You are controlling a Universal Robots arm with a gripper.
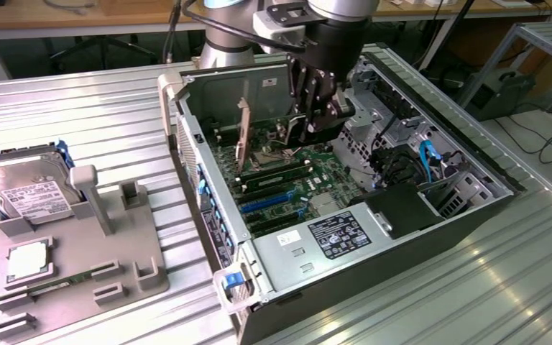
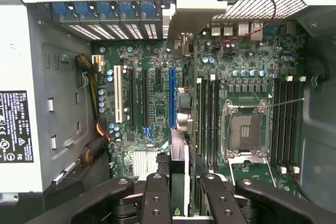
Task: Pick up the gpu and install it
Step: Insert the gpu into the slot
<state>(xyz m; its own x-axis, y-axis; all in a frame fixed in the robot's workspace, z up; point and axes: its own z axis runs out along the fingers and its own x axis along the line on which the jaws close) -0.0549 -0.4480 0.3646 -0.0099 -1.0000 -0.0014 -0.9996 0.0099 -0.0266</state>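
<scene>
Black hand (image 2: 178, 195) clamped on one gpu (image 2: 179, 145), above one motherboard (image 2: 157, 98), one open case (image 1: 468, 154)

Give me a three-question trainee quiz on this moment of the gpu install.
1. True or false: the silver white-labelled hard drive stands outside the open metal computer case.
2. The fingers hold: A) the thin green-board gpu card, B) a RAM stick, C) nothing?
3. What colour is the long motherboard slot nearest the held card?
Key: 1 true; 2 A; 3 blue.
</scene>
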